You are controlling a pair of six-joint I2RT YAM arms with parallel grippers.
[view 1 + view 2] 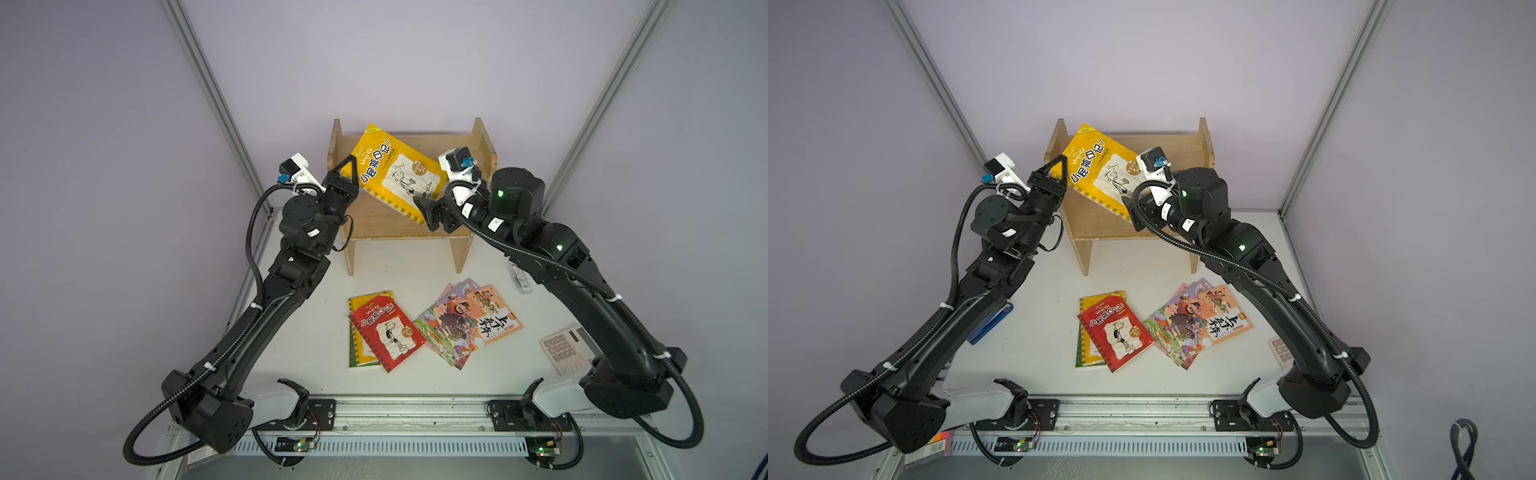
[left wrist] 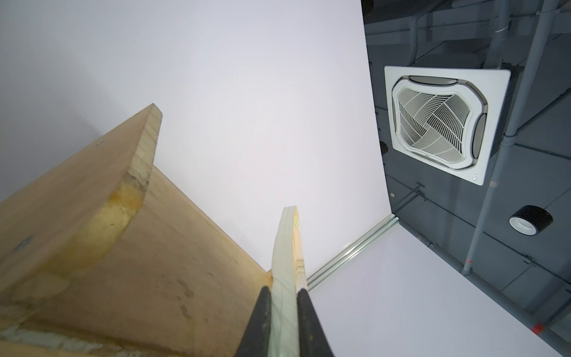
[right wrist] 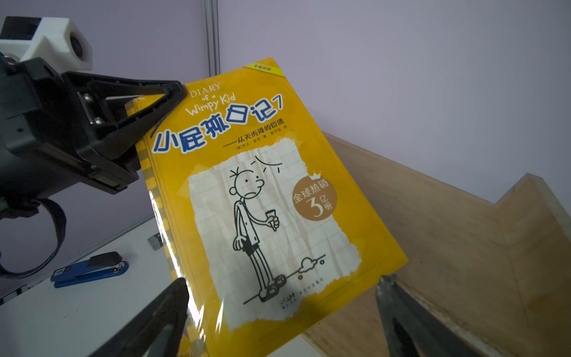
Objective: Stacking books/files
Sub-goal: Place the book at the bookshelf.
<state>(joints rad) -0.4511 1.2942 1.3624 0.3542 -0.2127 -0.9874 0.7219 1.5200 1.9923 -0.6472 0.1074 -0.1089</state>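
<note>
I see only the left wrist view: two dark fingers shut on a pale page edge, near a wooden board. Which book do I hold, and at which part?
Observer: The yellow book, with a stick-boy sketch on its cover; the left gripper pinches an upper corner.
Operator: Where is my right gripper?
Observer: The right gripper is open, its fingers apart at the book's lower end.
Operator: Are other books lying loose?
Observer: Yes: on the table, in front of the wooden shelf, a red book tops one pile, and an orange cartoon book tops a fanned pile beside it.
</note>
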